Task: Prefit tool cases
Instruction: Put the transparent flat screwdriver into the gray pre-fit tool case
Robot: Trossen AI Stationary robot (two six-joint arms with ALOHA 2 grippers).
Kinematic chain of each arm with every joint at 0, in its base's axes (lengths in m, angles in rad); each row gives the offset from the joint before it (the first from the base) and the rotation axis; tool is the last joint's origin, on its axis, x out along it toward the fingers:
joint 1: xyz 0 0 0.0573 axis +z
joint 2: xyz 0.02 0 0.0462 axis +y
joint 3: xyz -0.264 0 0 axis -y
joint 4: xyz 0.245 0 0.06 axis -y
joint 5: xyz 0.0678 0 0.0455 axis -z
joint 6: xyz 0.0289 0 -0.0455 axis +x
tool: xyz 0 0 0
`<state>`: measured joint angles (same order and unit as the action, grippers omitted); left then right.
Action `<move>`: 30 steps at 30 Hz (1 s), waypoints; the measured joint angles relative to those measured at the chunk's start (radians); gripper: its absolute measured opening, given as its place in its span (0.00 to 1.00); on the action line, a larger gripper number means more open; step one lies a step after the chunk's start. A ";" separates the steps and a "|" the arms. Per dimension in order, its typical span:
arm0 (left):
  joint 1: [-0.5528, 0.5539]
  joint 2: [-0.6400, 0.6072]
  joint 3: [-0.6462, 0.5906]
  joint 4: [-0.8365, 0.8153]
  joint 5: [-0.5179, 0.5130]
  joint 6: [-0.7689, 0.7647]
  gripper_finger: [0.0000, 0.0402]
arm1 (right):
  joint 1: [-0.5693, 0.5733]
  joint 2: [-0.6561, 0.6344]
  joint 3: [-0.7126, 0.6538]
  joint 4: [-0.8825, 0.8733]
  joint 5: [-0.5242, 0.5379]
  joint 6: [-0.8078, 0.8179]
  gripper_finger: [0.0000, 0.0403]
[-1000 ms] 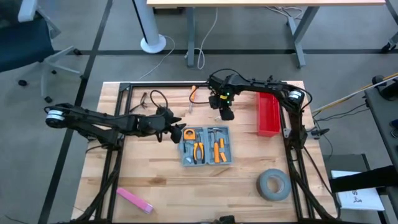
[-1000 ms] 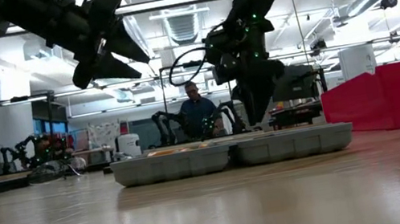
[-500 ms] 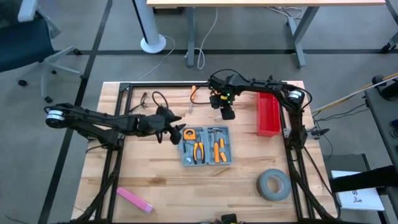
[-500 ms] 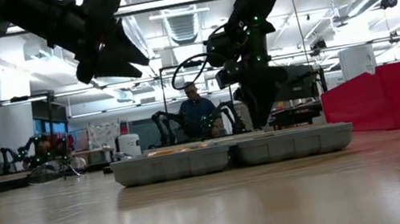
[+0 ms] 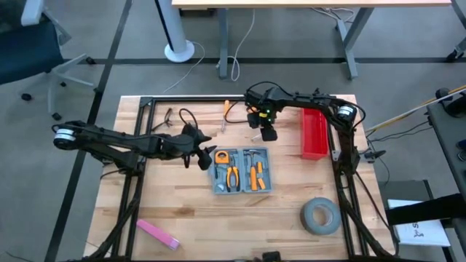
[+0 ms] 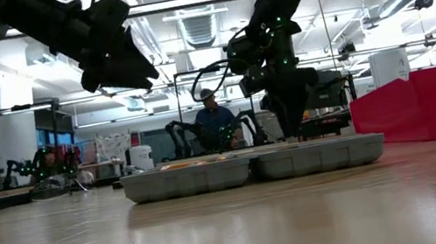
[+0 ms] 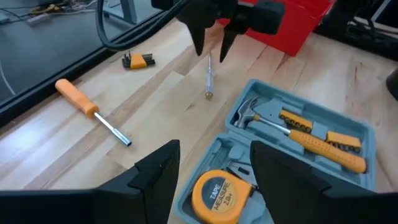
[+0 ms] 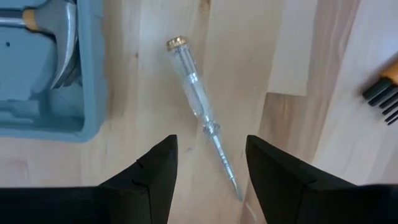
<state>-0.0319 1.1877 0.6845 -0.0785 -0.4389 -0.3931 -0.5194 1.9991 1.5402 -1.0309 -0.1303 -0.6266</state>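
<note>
Blue-grey tool case (image 5: 242,171) lies open mid-worktop (image 5: 189,211), orange-handled tools inside. Left pincer (image 5: 207,156) sits just beside the case's left edge. Right pincer (image 5: 267,134) hangs above the case's far side. Red bin (image 5: 314,133) right; grey tape roll (image 5: 320,217) near right; pink strip (image 5: 157,233) near left.

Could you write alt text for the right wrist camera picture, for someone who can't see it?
A clear-handled screwdriver lies slanted on a wooden table, just ahead of the right end effector with its fingers apart. A corner of a blue-grey tool case holding a hammer sits nearby.
</note>
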 joint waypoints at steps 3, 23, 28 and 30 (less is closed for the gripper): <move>0.000 0.000 0.000 -0.008 0.000 0.000 0.51 | 0.000 -0.003 0.002 -0.010 0.001 0.010 0.41; 0.001 -0.073 -0.001 -0.109 -0.079 -0.097 0.51 | 0.011 -0.056 0.005 0.094 -0.008 0.030 0.40; 0.001 -0.103 -0.001 -0.147 -0.079 -0.099 0.51 | 0.040 -0.058 0.009 0.155 -0.008 0.024 0.40; 0.001 -0.116 -0.001 -0.172 -0.078 -0.105 0.51 | 0.052 -0.058 0.021 0.151 -0.010 0.039 0.41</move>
<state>-0.0307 1.0719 0.6838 -0.2505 -0.5170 -0.4982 -0.4674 1.9414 1.5613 -0.8800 -0.1406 -0.5874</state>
